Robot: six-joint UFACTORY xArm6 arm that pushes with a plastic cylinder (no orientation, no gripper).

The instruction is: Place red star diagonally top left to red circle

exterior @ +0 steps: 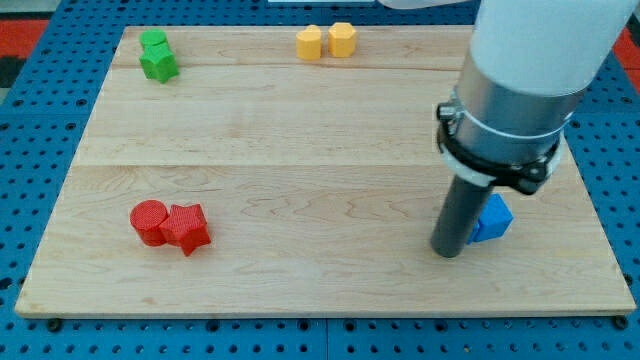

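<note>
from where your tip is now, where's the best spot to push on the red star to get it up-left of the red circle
Contact the red star on its lower-right edge. It touches the red circle on the circle's right, so probably push it toward the view's top first, then left. My tip sits far right, beside the blue block.

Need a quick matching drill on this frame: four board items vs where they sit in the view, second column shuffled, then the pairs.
Column 1
1. red star
2. yellow blocks
3. green blocks
4. blue block

Column 2
A. top left corner
B. beside my tip, at the view's right
C. touching the red circle, on its right
D. top edge, near the middle

Pairs: 1-C, 2-D, 3-A, 4-B
</note>
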